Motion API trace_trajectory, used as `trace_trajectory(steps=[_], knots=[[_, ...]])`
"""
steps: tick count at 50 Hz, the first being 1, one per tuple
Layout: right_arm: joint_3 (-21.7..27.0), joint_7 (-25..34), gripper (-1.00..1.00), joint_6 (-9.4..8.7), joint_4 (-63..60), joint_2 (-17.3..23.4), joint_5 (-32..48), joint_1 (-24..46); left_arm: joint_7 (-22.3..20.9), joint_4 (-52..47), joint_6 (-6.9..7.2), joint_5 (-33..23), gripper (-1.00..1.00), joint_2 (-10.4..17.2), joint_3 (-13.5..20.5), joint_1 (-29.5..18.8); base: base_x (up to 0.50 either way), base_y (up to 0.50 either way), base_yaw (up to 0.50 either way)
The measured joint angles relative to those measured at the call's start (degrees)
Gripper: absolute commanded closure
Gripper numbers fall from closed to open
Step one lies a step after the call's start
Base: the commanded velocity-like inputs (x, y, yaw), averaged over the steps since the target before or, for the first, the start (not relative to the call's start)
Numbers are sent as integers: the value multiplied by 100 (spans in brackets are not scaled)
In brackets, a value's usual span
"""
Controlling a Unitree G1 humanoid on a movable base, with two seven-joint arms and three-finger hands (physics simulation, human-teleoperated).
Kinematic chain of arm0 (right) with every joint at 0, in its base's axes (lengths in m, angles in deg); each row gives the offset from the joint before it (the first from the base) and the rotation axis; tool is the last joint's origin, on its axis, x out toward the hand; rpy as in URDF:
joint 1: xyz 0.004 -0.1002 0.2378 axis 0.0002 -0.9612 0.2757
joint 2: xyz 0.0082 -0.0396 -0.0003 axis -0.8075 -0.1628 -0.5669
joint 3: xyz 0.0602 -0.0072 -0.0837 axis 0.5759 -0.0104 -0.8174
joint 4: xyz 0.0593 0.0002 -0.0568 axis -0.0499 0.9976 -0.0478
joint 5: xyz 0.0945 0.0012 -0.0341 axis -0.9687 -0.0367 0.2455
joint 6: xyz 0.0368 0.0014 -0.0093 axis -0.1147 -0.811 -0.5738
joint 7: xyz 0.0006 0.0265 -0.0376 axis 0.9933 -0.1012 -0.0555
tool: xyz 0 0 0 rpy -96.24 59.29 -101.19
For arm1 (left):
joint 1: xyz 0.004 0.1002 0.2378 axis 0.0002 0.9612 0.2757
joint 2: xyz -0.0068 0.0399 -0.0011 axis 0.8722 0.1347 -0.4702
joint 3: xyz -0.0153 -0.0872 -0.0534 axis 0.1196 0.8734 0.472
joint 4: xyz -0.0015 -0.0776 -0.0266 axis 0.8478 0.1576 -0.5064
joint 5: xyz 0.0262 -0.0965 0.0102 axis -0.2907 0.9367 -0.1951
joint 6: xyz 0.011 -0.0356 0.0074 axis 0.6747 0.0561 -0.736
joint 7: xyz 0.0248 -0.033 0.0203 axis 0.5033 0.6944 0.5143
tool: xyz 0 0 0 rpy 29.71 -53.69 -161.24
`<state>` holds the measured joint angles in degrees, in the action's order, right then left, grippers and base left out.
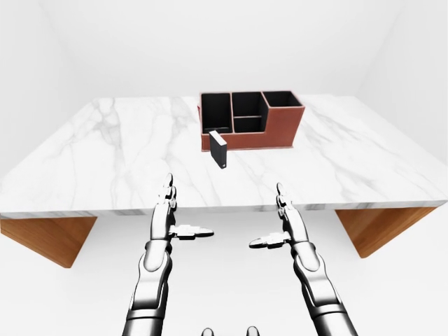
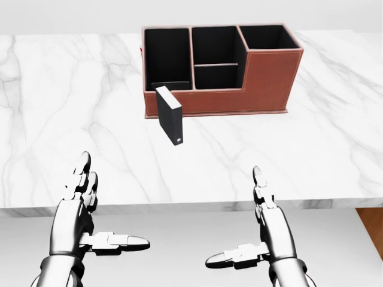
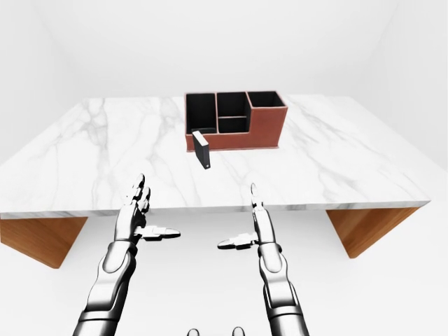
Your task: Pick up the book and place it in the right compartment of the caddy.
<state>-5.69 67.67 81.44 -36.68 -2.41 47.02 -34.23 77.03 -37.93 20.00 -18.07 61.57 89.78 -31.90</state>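
Book (image 2: 169,115) stands upright, apparently touching caddy (image 2: 239,89) on marble table (image 2: 72,119).

Bare marble table (image 2: 72,119) flanks the book (image 2: 170,115) (caddy (image 2: 263,84) just beyond).

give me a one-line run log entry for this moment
phase: approach | book: upright on table, at caddy wall | left hand: open, empty | right hand: open, empty | right compartment: empty

The place is looking like a plain simulated room, perhaps an office: bare white walls (image 1: 210,42) are surrounding one marble-topped table (image 1: 105,154) on wooden supports, and a brown leather desk caddy (image 2: 263,84) is standing on it.
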Motion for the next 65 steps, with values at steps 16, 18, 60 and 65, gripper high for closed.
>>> trace_trajectory(steps=[16, 18, 60, 65], knots=[[-4, -20, -100, 0, 35, -2, 30, 0, 6, 12, -13, -10, -100, -2, -6, 1, 26, -1, 0], [-4, -21, -100, 0, 37, -2, 30, -1, 7, 19, -19, -11, -100, -3, -7, 0, 22, -1, 0], [-17, -17, -100, 0, 96, -6, 45, -8, 35, 74, -65, -45, -100, -5, -14, -7, 19, -1, 0], [-19, -19, -100, 0, 99, -7, 50, -9, 37, 78, -66, -44, -100, -5, -14, -9, 18, -1, 0]])
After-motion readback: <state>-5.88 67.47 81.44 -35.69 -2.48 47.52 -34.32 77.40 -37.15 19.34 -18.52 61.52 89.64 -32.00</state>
